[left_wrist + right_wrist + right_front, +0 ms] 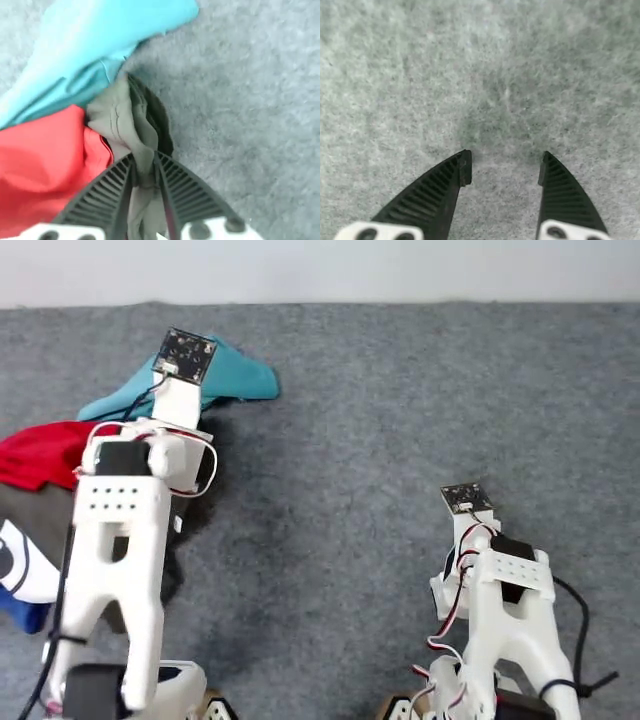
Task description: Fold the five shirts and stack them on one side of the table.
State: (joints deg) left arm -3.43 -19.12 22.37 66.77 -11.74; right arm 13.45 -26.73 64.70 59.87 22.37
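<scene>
While my left gripper pinches the olive shirt, that shirt lies bunched in a long strip touching the red shirt, pointing from the jaws toward the teal shirt. My right gripper hangs partly open, well apart from the red shirt.

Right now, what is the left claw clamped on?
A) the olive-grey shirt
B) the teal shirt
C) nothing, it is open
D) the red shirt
A: in the left wrist view the left claw is shut on a bunched fold of the olive-grey shirt, while the red shirt and the teal shirt lie beside it outside the jaws.
</scene>
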